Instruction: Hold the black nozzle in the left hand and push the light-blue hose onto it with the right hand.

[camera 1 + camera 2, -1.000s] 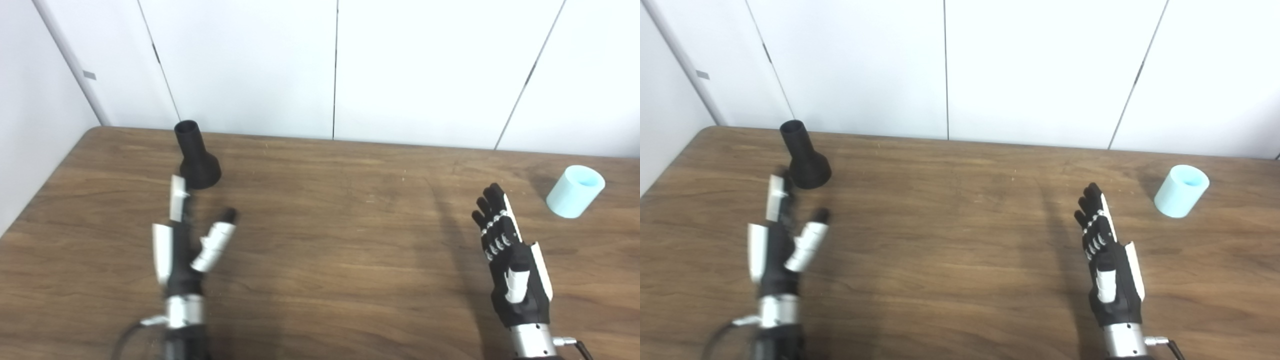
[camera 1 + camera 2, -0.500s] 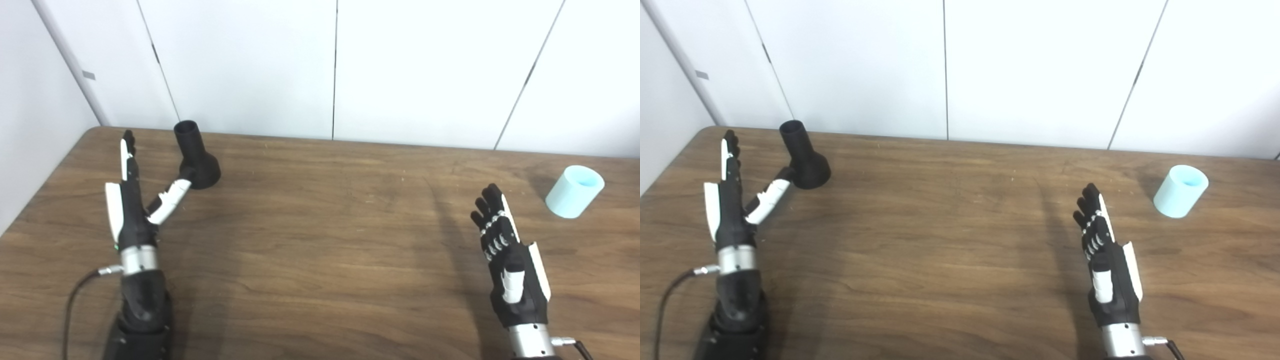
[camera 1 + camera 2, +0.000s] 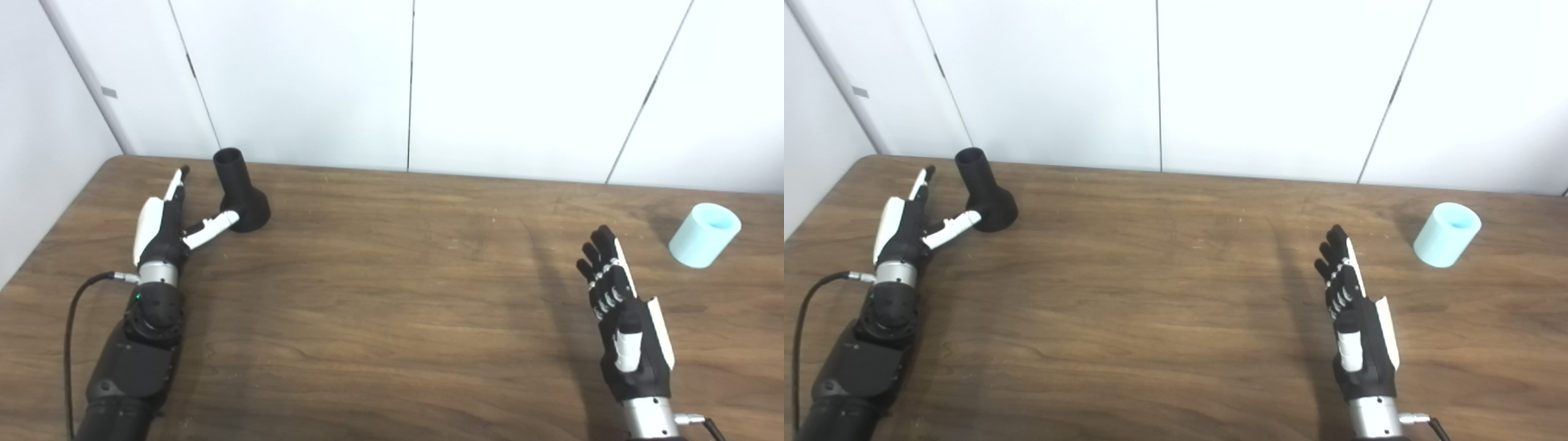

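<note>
Your left hand (image 3: 164, 220) is lying low over the worktop (image 3: 392, 294) with its fingers spread apart and holding nothing; the thumb is reaching to the right and its tip is sitting at the flared base of the nozzle (image 3: 240, 196), touching it or nearly so, while the long fingers are pointing away from you, just to the left of the neck. So the nozzle is standing just right of and slightly beyond that hand, base down, its long axis upright and leaning a little to the left. You are looking at a side-on wrap, I judge.

Your right hand (image 3: 625, 324) is open too, fingers straight and close side by side, empty. The hose (image 3: 704, 235) is standing well apart from it, farther away and to its right.

Compared with a second ago, your left hand is now farther out and to the left, flanking the nozzle rather than sitting short of it; your right hand, the nozzle and the hose are where they were.
</note>
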You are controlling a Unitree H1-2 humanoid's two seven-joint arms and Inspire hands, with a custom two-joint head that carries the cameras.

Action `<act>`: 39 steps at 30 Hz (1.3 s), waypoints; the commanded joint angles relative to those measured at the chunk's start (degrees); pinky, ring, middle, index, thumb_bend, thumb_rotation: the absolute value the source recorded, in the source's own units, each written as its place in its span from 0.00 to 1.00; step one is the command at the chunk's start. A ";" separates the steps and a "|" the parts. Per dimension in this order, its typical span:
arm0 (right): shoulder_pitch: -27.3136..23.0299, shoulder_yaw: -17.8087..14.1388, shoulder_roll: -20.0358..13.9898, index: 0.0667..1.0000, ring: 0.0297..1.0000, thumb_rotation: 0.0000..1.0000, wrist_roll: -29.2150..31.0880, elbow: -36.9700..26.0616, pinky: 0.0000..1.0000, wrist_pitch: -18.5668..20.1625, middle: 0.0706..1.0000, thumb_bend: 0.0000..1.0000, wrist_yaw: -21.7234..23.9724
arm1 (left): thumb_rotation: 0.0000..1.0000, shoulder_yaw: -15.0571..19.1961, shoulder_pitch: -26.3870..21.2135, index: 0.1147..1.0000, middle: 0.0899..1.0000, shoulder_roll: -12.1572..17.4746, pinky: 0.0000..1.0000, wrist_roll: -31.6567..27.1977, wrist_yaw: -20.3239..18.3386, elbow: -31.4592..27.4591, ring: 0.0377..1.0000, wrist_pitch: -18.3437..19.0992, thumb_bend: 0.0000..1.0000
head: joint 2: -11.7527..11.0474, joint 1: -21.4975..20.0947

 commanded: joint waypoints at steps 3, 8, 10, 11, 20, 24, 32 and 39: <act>2.62 1.14 2.03 1.00 0.99 1.00 -0.01 2.19 0.96 0.02 1.00 0.73 -0.46 | 0.57 -1.81 -5.13 0.78 0.78 2.34 0.78 -0.14 -1.66 2.01 0.82 -1.24 1.00 | 0.08 -0.25; 3.05 1.25 2.15 1.00 0.99 1.00 -0.16 1.34 0.95 0.69 1.00 0.73 -0.42 | 0.55 -5.61 -8.43 0.69 0.73 2.90 0.73 2.00 -1.47 7.36 0.77 -1.45 0.99 | 0.18 -0.50; 3.05 1.23 2.08 1.00 0.99 1.00 -0.09 1.32 0.96 0.83 1.00 0.73 -0.36 | 0.54 -6.22 -9.68 0.67 0.72 2.91 0.70 2.23 -0.12 10.07 0.75 -2.29 0.99 | 0.20 -0.52; 3.02 1.21 2.05 1.00 0.99 1.00 -0.05 1.37 0.96 0.88 1.00 0.73 -0.34 | 0.54 -6.41 -10.19 0.65 0.72 2.84 0.69 2.40 0.68 11.24 0.75 -2.55 0.99 | 0.20 -0.52; 3.02 1.09 2.08 1.00 0.99 1.00 0.28 1.37 0.96 1.29 1.00 0.71 -0.14 | 0.44 -8.63 -12.57 0.58 0.67 2.49 0.63 3.77 6.36 17.88 0.72 -2.34 0.90 | 0.33 -0.71; 3.01 1.04 2.04 1.00 0.99 1.00 0.34 1.24 0.96 1.48 1.00 0.71 -0.09 | 0.41 -9.40 -12.51 0.58 0.64 2.72 0.60 3.58 6.13 17.95 0.69 -2.24 0.88 | 0.44 -0.87; 3.17 1.04 2.09 1.00 0.99 1.00 0.20 0.87 0.96 1.90 1.00 0.71 -0.16 | 0.43 -13.20 -13.75 0.62 0.66 2.68 0.73 3.91 1.39 19.66 0.72 -1.86 0.89 | 0.67 -1.26; 3.32 1.15 2.28 1.00 0.98 1.00 -0.21 0.30 0.96 2.29 1.00 0.70 -0.30 | 0.46 -16.58 -14.27 0.66 0.71 3.69 0.97 3.27 -7.97 17.06 0.81 -0.75 0.91 | 0.82 -1.45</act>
